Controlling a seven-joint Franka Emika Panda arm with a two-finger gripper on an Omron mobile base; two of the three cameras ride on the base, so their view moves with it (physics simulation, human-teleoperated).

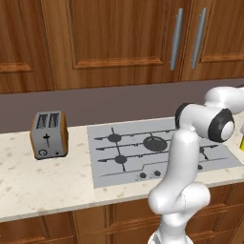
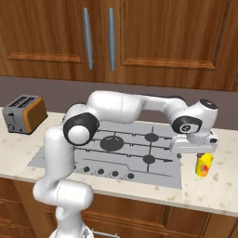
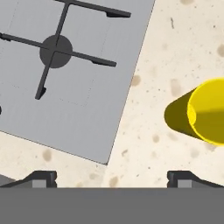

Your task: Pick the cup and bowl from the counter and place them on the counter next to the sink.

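A: Where is your gripper [image 2: 203, 151] in this kitchen scene?

B: You have the white arm [image 2: 125, 108] stretched to the right across the grey stove plate [image 2: 116, 148], with the hand just past the plate's right edge. It hangs above and to the left of the yellow cup [image 2: 203, 165], which stands upright on the beige speckled table [image 2: 211, 190], just beside the stove's near right corner.

A: And the fingers?

B: Your fingers [image 3: 43, 177] stand wide apart, holding nothing. In the hand view the two dark tips sit at the bottom, far from each other, with bare stone between them. The cup [image 3: 202, 111] lies toward the right of that view, its open mouth turned to the camera, clear of both tips.

A: Anything on the cup's side?

B: You can see a red-orange mark low on it in the right base view. In the left base view a sliver of yellow [image 1: 242, 141] shows at the right edge, beyond the arm's elbow.

A: What else is on the table?

B: An orange-sided toaster [image 1: 48, 135] sits well to the left of the stove, near the back wall, under the wooden cabinets [image 1: 119, 38].
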